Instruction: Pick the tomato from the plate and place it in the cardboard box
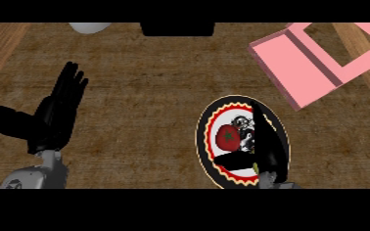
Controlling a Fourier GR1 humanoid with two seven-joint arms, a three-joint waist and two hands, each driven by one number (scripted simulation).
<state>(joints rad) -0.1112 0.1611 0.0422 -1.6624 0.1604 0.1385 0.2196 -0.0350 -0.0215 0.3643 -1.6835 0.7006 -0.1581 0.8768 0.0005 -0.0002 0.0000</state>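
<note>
- Head view looks steeply down on a brown counter (159,103), with the plate (209,122) near the right and the pink box (303,68) farther off at the right.
- Red tomato (229,137) sits on the plate, left of its middle, stem end up, not yet lifted.
- Right hand (267,142) hangs over the plate with its fingers reaching far and its thumb spread out toward the near left, below the tomato. It is spread wide and holds nothing; whether a finger already touches the tomato I cannot tell.
- Left hand (61,107) rests at the left, fingers straight and pointing far, holding nothing.
- Step in hand, as I judge it: the approach to the grasp, with the tomato lying in the gap between thumb and fingers.
- Next move calls for closing fingers and thumb round the tomato, lifting it off the plate, then carrying it far and right to the box.
- Box lies flat, turned at an angle, its low rim toward the plate, so the tomato must pass above that wall before release.
</note>
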